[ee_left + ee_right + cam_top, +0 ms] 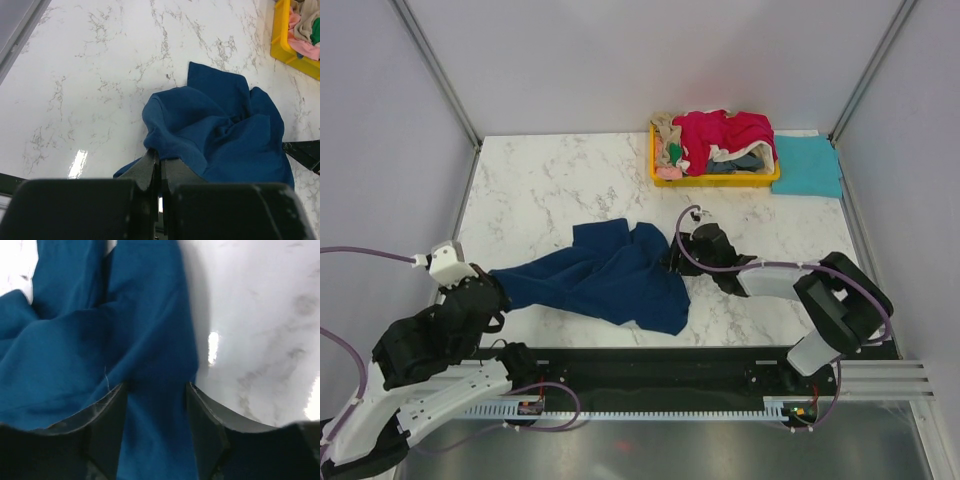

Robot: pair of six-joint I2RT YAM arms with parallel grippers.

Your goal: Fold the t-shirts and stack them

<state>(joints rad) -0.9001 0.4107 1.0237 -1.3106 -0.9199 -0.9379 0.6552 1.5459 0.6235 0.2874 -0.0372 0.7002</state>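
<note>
I see the white marble table (540, 190) with the crumpled navy cloth t-shirt (610, 275) lying on it, in the middle, near the front edge. The left gripper (157, 167) is at the shirt's left end, pinching the cloth there. The right gripper (156, 390) is at the shirt's right side, with cloth between its fingers. Far back on the right stands the shallow yellow plastic tray (715, 181). A heap of tees lies in it, with the crimson-pink cloth t-shirt (725, 133) on top and the beige cloth t-shirt (667, 130) at the left end. Just right of the tray, the folded teal cloth t-shirt (807, 165) lies on the table.
</note>
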